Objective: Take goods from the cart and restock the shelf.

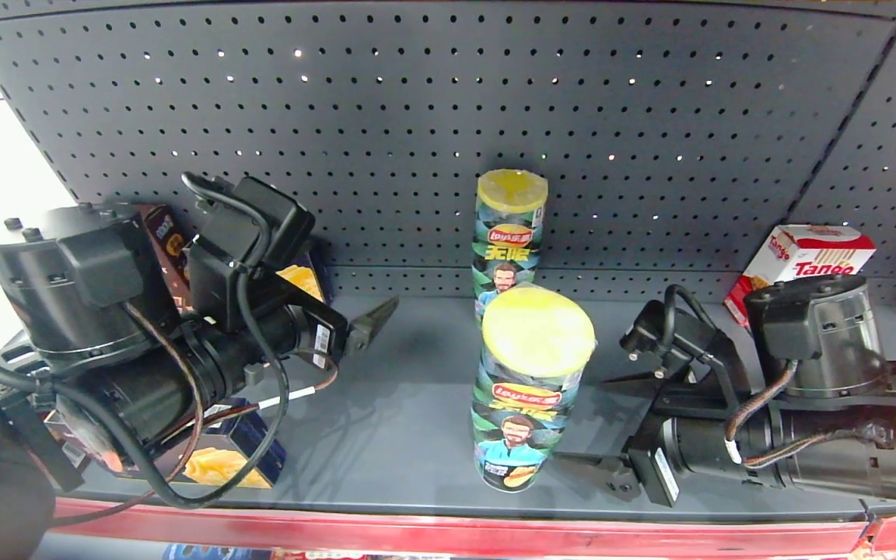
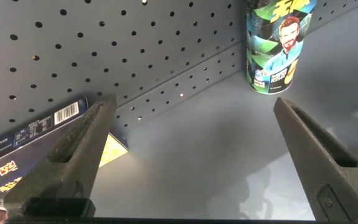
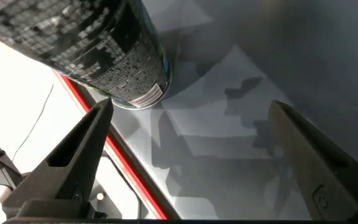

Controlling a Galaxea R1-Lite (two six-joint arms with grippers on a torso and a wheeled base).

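Canisters (image 1: 535,389), portrait-labelled, upright on shelf (image 1: 401,435)

Head view: shelf (image 1: 386,420) evenly lit from above; overlapping shadows fall on it beside the front can (image 1: 533,389). Backlight pinpoints pierce the pegboard (image 1: 417,117). Far left edge blown out white; pegboard lines bow toward the corners.

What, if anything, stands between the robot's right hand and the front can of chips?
Nothing visible does. The right gripper is open right beside the front can, with a strip of bare grey shelf between them. The rear can stands behind, out of the way.
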